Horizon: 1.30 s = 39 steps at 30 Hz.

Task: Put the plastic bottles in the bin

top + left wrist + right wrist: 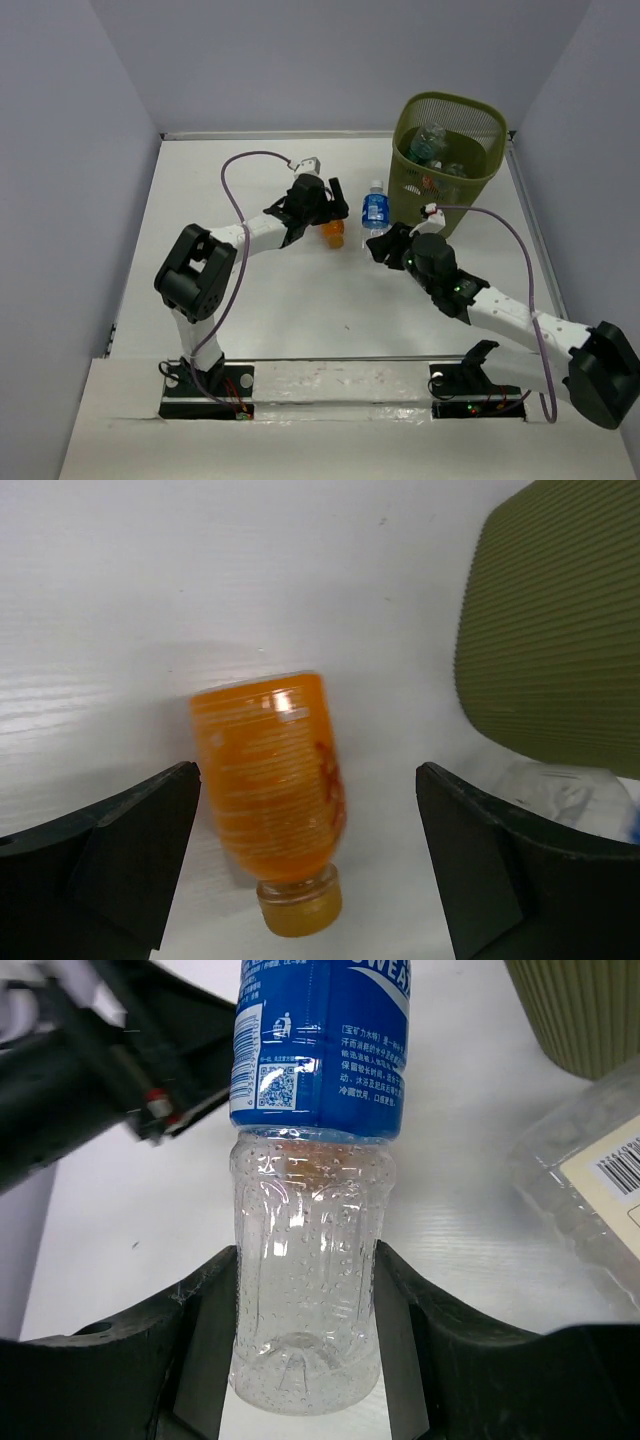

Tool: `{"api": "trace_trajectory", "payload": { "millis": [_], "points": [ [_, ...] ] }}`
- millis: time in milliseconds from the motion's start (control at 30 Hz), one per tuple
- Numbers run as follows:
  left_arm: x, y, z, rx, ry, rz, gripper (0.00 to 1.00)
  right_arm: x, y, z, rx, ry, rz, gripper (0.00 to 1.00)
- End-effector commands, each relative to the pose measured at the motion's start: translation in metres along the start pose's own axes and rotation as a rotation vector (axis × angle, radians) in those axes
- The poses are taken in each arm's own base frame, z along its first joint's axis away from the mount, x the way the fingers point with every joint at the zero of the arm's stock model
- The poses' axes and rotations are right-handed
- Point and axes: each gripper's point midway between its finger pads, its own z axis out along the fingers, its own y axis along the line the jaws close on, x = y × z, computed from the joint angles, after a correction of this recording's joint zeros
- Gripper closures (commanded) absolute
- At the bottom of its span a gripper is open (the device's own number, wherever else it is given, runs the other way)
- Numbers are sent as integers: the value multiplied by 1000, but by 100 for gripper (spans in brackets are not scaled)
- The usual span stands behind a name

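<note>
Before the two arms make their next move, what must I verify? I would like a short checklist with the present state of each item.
1. Grip of the right gripper on the blue-label bottle: the fingers touch both sides. Ok.
2. Grip firm enough to lift: cannot tell.
3. The left gripper is open around the orange bottle, not touching it: ok.
4. Orange bottle centred between the fingers: it lies close to one finger. Not ok.
5. Room in the bin: the bottles inside lie below the rim. Ok.
</note>
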Motion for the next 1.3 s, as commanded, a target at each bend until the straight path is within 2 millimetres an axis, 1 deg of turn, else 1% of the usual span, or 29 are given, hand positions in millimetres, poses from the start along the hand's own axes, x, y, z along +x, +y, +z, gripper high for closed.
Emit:
{"api": "trace_trajectory", "payload": {
  "millis": [0, 100, 133, 167, 233, 267, 333, 367, 467, 500, 567, 600, 633, 667, 700, 733, 767, 800, 833, 867, 933, 967, 1000, 1067, 1100, 1133, 1200, 1233, 1267],
  "points": [
    [-5, 12, 7, -34, 30, 6, 1, -19, 27, -35, -106, 14, -87, 55],
    [-2, 26, 7, -104, 31, 18, 1, -37, 48, -53, -190, 3, -138, 55],
    [0, 29, 6, -116, 29, 21, 1, -38, 50, -57, -193, 22, -157, 55],
    [2, 35, 5, -136, 27, 17, 1, -53, 64, -62, -225, -2, -162, 55],
    [4, 37, 4, -138, 29, 15, 1, -64, 78, -68, -272, -20, -189, 55],
    [6, 35, 5, -129, 34, 15, 1, -77, 92, -74, -303, -46, -191, 55],
    [7, 31, 8, -112, 37, 17, 1, -90, 105, -79, -342, -77, -216, 55],
    [5, 23, 9, -78, 33, 26, 1, -103, 118, -81, -371, -103, -223, 54],
    [8, 9, 11, -15, 41, 66, 1, -111, 139, -81, -431, -98, -272, 54],
    [12, 9, 14, -16, 51, 75, 2, -125, 150, -87, -456, -135, -298, 54],
    [17, 13, 17, -24, 66, 81, 2, -144, 155, -89, -438, -191, -322, 54],
    [21, 15, 19, -28, 80, 85, 3, -157, 156, -91, -419, -232, -331, 54],
    [27, 17, 22, -31, 95, 87, 5, -184, 154, -95, -351, -322, -354, 54],
    [30, 18, 23, -26, 106, 86, 8, -197, 150, -95, -303, -365, -371, 54],
    [36, 20, 26, -30, 120, 87, 11, -207, 142, -88, -235, -392, -392, 54],
    [38, 21, 27, -31, 127, 88, 14, -222, 131, -84, -143, -435, -432, 54],
    [38, 21, 28, -31, 127, 89, 22, -247, 125, -86, -93, -495, -428, 54],
    [39, 22, 28, -34, 129, 89, 26, -261, 118, -83, -48, -528, -430, 54],
    [39, 22, 28, -35, 128, 90, 30, -267, 107, -71, -9, -527, -435, 54],
    [38, 22, 27, -36, 123, 90, 34, -292, 80, -69, 64, -562, -411, 54],
    [33, 22, 25, -38, 111, 88, 38, -306, 62, -62, 74, -567, -370, 54],
    [32, 23, 23, -43, 105, 89, 42, -310, 50, -54, 99, -556, -368, 54],
    [29, 21, 20, -40, 98, 89, 44, -320, 35, -53, 132, -563, -362, 54],
    [25, 18, 15, -32, 86, 85, 52, -318, 26, -47, 146, -540, -362, 54],
    [19, 14, 9, -22, 69, 79, 52, -312, 14, -41, 175, -521, -362, 54],
    [16, 13, 6, -18, 61, 72, 52, -308, 8, -38, 195, -511, -359, 53],
    [10, 7, -3, 0, 46, 61, 52, -305, -10, -38, 242, -506, -343, 52],
    [-2, -2, -12, 25, 17, 52, 52, -300, -27, -36, 280, -494, -324, 48],
    [-7, -7, -18, 39, 3, 50, 52, -299, -35, -36, 297, -494, -311, 44]
  ]
}}
